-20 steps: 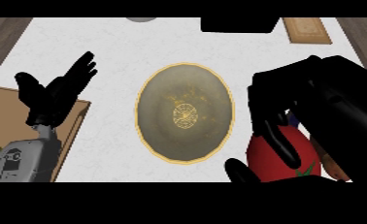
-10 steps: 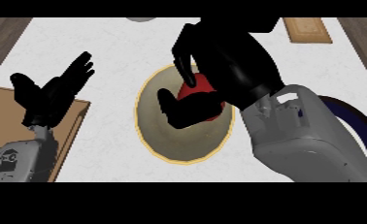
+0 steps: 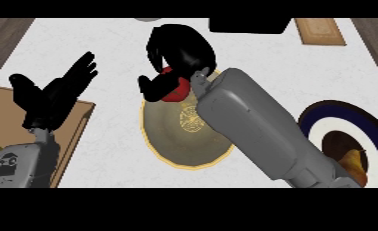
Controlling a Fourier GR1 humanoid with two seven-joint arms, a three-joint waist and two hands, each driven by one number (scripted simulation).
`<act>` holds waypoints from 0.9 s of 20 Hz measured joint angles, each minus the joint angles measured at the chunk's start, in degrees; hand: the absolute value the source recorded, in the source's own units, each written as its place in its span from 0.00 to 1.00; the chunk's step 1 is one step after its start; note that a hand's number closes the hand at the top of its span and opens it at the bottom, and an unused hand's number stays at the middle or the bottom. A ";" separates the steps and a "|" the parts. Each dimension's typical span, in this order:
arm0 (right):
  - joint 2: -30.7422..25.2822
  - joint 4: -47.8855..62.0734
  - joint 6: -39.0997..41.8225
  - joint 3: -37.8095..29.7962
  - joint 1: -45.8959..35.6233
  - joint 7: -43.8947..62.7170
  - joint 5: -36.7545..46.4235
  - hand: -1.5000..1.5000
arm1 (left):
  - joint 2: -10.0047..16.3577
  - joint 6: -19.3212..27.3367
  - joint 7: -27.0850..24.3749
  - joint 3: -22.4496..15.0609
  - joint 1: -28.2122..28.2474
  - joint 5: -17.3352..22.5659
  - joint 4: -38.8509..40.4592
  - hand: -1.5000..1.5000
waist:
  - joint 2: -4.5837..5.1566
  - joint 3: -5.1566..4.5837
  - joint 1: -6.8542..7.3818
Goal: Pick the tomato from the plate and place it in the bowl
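Head view: plate [image 3: 313, 119] nearest, at right; my left robot hand [image 3: 55, 92] rests open, fingers up, at left. Farther off, right robot hand [image 3: 181, 51] curls round the tomato [image 3: 175, 92] above the bowl [image 3: 177, 148] at its far rim. I judge the tomato light, smooth and easily bruised: cradle its widest girth.

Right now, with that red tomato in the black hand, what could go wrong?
The right hand holds the tomato near the bowl's far rim, not over its middle. If released here, it might strike the rim and roll onto the counter. The grey forearm crosses over the bowl's right side and could perhaps knock it when pulling back.
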 measured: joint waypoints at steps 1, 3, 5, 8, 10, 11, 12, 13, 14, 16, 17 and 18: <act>0.46 1.84 -1.74 0.24 0.40 -0.31 -1.61 1.00 | 0.00 -0.23 0.03 -0.02 -0.24 0.15 0.40 0.50 | 0.08 -0.01 0.28; 1.11 6.26 -3.87 -0.91 0.07 -1.39 -5.18 0.00 | -0.13 -0.29 -0.12 -0.33 -1.01 -0.07 0.87 0.50 | 0.27 -0.01 0.69; 1.50 9.77 -6.88 -1.11 -0.09 -2.32 -9.35 0.00 | -0.51 -0.05 -0.07 -0.84 -1.67 -0.47 1.00 0.50 | 0.40 0.00 1.27; 1.84 15.53 -10.54 -1.47 -0.77 -6.66 -14.78 0.00 | -0.64 -0.12 0.28 -0.99 -1.84 -0.32 0.53 0.50 | 0.47 0.01 1.77; 1.95 18.16 -13.89 -0.34 -1.94 -9.55 -18.09 0.00 | -0.71 -0.19 0.14 -1.31 -1.79 -0.64 0.54 0.50 | 0.48 0.01 2.09; 2.00 19.72 -15.40 0.19 -2.56 -11.24 -19.56 0.00 | -0.61 -0.30 -0.29 -1.23 -2.26 -0.75 1.34 0.50 | 0.53 0.01 2.16; 2.03 20.84 -17.13 0.71 -3.25 -12.51 -21.00 0.00 | -0.99 -0.23 -0.47 -1.64 -1.93 -0.96 1.04 0.50 | 0.53 0.01 2.39; 2.06 22.28 -18.53 0.99 -4.02 -13.94 -22.41 0.00 | -0.96 -0.26 -0.23 -1.70 -2.24 -0.97 1.07 0.50 | 0.56 0.01 2.53; 2.09 23.73 -19.85 1.30 -4.48 -15.86 -23.26 0.00 | -0.72 -0.41 0.21 -1.41 -2.66 -0.64 1.10 0.50 | 0.56 0.01 2.50; 2.12 26.32 -22.26 2.04 -5.74 -18.78 -24.32 0.00 | -0.86 0.00 1.16 -1.58 -2.94 -0.82 0.71 0.50 | 0.49 0.02 2.29; 2.13 26.74 -23.46 2.07 -6.31 -19.23 -24.67 0.00 | -0.69 0.01 1.50 -1.24 -2.59 -0.55 0.26 0.50 | 0.36 0.02 1.92; 2.13 27.75 -24.71 1.80 -6.91 -20.63 -24.89 0.00 | -0.52 -0.02 1.07 -1.00 -2.66 -0.59 0.59 0.50 | 0.34 0.02 1.69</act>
